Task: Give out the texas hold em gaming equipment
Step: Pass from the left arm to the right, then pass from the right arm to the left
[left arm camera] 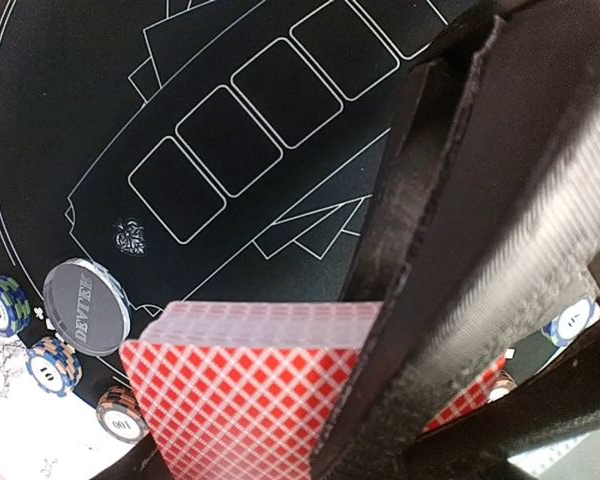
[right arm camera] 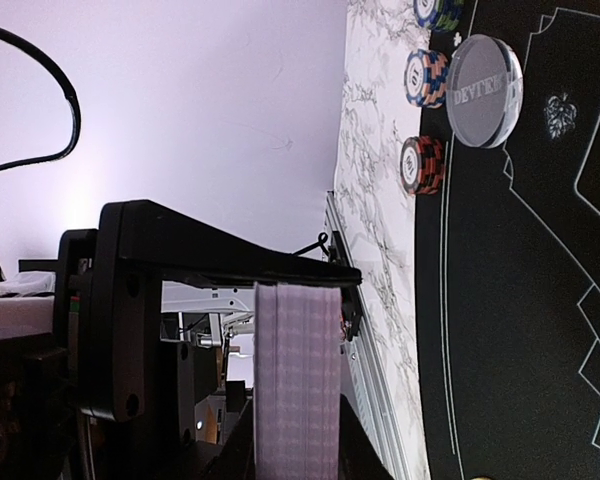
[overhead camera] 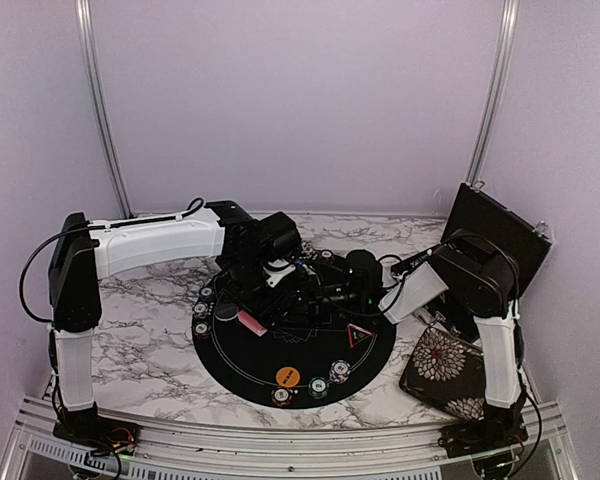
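A pink-red-backed card deck (overhead camera: 250, 322) hangs just above the round black mat (overhead camera: 238, 365). My left gripper (overhead camera: 261, 304) is shut on the deck's edges; the left wrist view shows its back (left arm camera: 230, 410) between my jaws (left arm camera: 280, 435). My right gripper (overhead camera: 292, 303) clamps the same deck across its thickness, shown edge-on (right arm camera: 295, 380) in the right wrist view between its jaws (right arm camera: 295, 458). Its finger (left arm camera: 450, 250) crosses the deck. Chip stacks (overhead camera: 201, 310) and a clear dealer disc (overhead camera: 223, 312) sit at the mat's left. An orange disc (overhead camera: 287, 377), more chips (overhead camera: 318, 387) and the red-edged triangle (overhead camera: 360, 335) lie at its front and right.
A floral pouch (overhead camera: 448, 372) lies right of the mat by the right arm's base. A black case (overhead camera: 495, 235) leans at the back right. The marble table (overhead camera: 140, 330) has a metal rail (overhead camera: 280, 440) along its near edge and walls behind.
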### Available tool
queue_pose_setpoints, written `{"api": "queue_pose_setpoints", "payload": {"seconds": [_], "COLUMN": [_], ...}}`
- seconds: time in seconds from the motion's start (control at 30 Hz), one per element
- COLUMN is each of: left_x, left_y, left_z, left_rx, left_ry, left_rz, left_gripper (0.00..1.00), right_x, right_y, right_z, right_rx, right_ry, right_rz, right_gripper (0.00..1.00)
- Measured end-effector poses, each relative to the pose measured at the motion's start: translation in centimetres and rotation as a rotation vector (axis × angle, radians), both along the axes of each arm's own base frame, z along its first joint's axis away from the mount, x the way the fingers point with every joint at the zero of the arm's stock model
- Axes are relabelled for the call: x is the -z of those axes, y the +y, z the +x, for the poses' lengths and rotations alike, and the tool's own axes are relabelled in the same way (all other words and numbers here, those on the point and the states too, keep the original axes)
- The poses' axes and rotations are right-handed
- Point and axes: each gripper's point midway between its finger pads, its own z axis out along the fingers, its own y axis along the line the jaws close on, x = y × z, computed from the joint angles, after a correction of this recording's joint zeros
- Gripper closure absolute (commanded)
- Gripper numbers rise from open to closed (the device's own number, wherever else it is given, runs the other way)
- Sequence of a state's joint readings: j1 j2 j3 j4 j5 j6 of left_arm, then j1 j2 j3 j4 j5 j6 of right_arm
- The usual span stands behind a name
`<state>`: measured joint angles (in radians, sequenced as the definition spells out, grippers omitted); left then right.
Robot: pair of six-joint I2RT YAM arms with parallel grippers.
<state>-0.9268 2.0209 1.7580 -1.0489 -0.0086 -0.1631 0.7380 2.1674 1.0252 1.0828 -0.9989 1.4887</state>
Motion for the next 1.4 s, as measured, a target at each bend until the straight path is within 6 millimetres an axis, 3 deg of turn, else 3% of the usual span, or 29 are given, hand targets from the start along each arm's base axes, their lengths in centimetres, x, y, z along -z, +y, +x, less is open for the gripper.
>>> {"api": "queue_pose_setpoints", "payload": {"seconds": [0.43,0.83,0.97,1.07,1.13,1.4], "left_x": [0.52,0.92,0.92,0.92,0.92,0.75], "left_y": [-0.21,0.06,0.04,0.03,0.02,0.05], "left_z": [-0.54,-0.46,-0.47,-0.47,-0.48,-0.26], "left_rx": [0.027,0.022,0.022,0.022,0.022,0.017], "left_ry": [0.0,-0.007,-0.006,-0.005,-0.005,-0.011], "left_rz": [0.007,0.02,0.019,0.018,0.018,0.011], "left_gripper": [0.22,0.46,0.49,0.48,0.42,0.34], "right_x": [0.33,0.36,0.31,0.29,0.24,0.04], "right_y": [-0.12,-0.14,-0.16,-0.16,-0.17,-0.23], "right_z": [0.0,0.04,0.02,0.02,0.02,0.05], "right_rx": [0.01,0.014,0.014,0.014,0.014,0.017], "right_ry": [0.008,0.006,0.004,-0.001,-0.007,-0.027], "right_rz": [-0.007,-0.007,-0.006,-0.005,-0.005,-0.018], "right_gripper": [1.0,1.0,0.99,0.94,0.91,0.94]}}
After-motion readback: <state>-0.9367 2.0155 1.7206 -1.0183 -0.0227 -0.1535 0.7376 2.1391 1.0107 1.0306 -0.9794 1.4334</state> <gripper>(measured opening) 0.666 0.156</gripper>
